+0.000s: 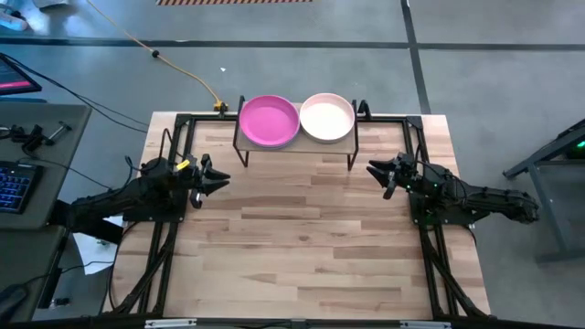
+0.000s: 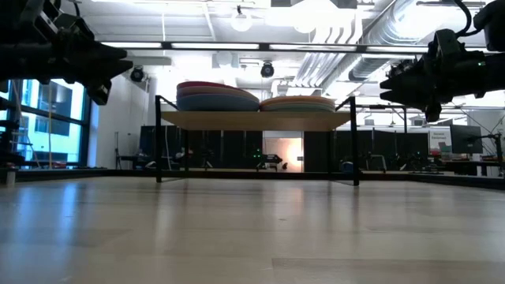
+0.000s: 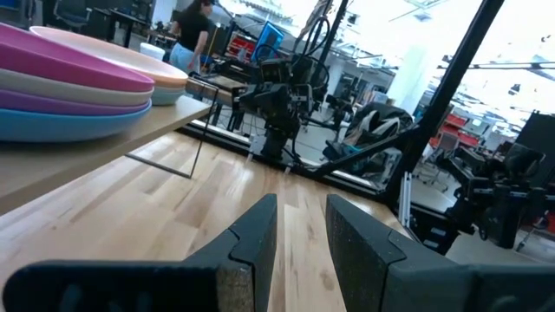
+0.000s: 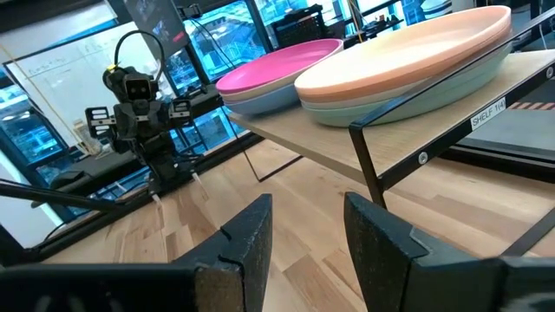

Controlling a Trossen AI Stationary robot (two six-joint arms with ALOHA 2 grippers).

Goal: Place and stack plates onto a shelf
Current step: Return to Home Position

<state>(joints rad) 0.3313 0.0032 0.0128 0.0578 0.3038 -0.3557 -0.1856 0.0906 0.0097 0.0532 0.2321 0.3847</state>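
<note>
**All stacked on the shelf (image 2: 256, 120)**

Two stacks sit side by side on it, one topped by a magenta plate (image 1: 269, 120), one by a pale plate (image 1: 326, 117). The left gripper (image 1: 220, 179) and right gripper (image 1: 375, 171) hover at the sides of the table (image 1: 302, 247), fingers parted, holding nothing

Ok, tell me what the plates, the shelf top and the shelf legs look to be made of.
Plates: probably plastic or melamine; solid matte colours, thin rounded rims, only soft highlights. Glazed ceramic looks unlikely but can't be ruled out.
Shelf top: light wood or wood laminate; pale tan, even satin face, thin board edge.
Shelf legs: likely metal; slim straight black bars with a smooth painted look.
</note>
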